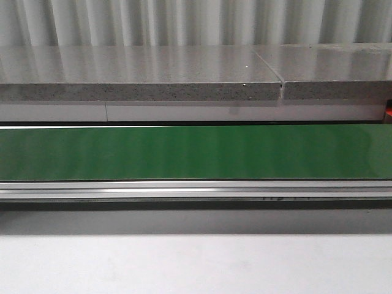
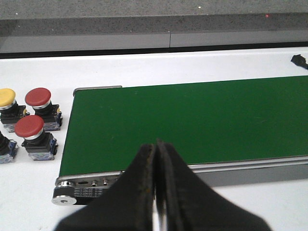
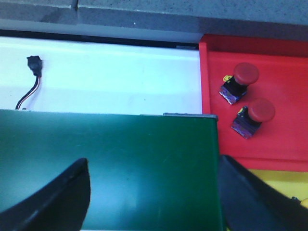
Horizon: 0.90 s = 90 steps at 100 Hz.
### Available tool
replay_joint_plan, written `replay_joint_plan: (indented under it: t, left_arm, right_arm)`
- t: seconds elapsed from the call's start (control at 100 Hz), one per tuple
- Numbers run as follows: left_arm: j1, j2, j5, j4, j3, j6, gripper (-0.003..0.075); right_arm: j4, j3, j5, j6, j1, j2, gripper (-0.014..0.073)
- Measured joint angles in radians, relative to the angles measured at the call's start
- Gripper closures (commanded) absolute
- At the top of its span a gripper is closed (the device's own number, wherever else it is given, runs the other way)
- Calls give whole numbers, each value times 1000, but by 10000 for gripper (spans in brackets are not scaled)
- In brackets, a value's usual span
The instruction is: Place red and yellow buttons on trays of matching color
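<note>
In the left wrist view two red buttons (image 2: pixel 37 97) (image 2: pixel 29 127) and a yellow button (image 2: pixel 6 97) stand on the white table beside the end of the green belt (image 2: pixel 192 120). My left gripper (image 2: pixel 156 147) is shut and empty over the belt's near edge. In the right wrist view the red tray (image 3: pixel 284 139) holds two red buttons (image 3: pixel 245 73) (image 3: pixel 260 110). A strip of the yellow tray (image 3: pixel 274 178) shows below it. My right gripper (image 3: pixel 154 168) is open and empty over the belt's end (image 3: pixel 144 154). No gripper shows in the front view.
The front view shows the green belt (image 1: pixel 196 152), its metal rail (image 1: pixel 196 190) and a grey stone ledge (image 1: pixel 141 76) behind. A dark button body (image 2: pixel 4 147) sits at the left wrist view's edge. A black cable plug (image 3: pixel 33 65) lies on the white table.
</note>
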<state>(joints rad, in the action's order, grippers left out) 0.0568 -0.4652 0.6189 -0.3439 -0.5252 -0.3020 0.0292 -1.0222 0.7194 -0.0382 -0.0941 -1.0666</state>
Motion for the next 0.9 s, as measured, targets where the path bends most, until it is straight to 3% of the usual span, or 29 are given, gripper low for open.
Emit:
replay_joint_plan:
  t: [0.14,0.37,0.82,0.9]
  left_arm:
    - [0,0,0,0,0,0,740]
    - [0,0,0,0,0,0,740]
    - [0,0,0,0,0,0,737]
    - [0,0,0,0,0,0,696]
  right_arm:
    - [0,119,-19,0,5,134,195]
    - [-6,240,-36,0,5,294,668]
    - [-6,262,-33,-4,5,332,662]
    - [-6,262,-33,-4,5,332,662]
